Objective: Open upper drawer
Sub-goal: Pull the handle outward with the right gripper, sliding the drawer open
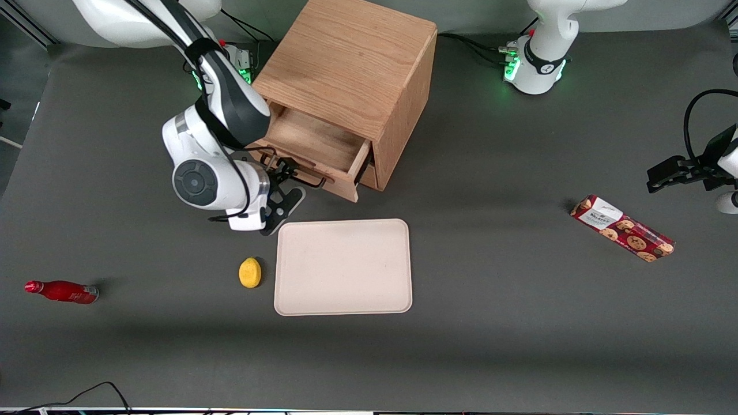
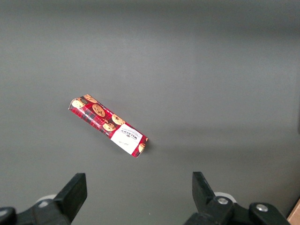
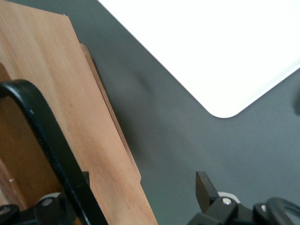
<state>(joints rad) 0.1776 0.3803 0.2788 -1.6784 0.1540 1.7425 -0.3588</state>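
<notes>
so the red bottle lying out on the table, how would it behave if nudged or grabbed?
The red bottle lies on its side, so it would probably roll if nudged across its length. Its glossy round body may slip in a two-finger grip. The gripper sits at the upper drawer handle, far from it.

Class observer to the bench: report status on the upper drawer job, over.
Gripper at the black handle, fingers apart either side of the bar. Upper drawer pulled partly out of the cabinet. Tray nearer the camera, not touching the drawer.
</notes>
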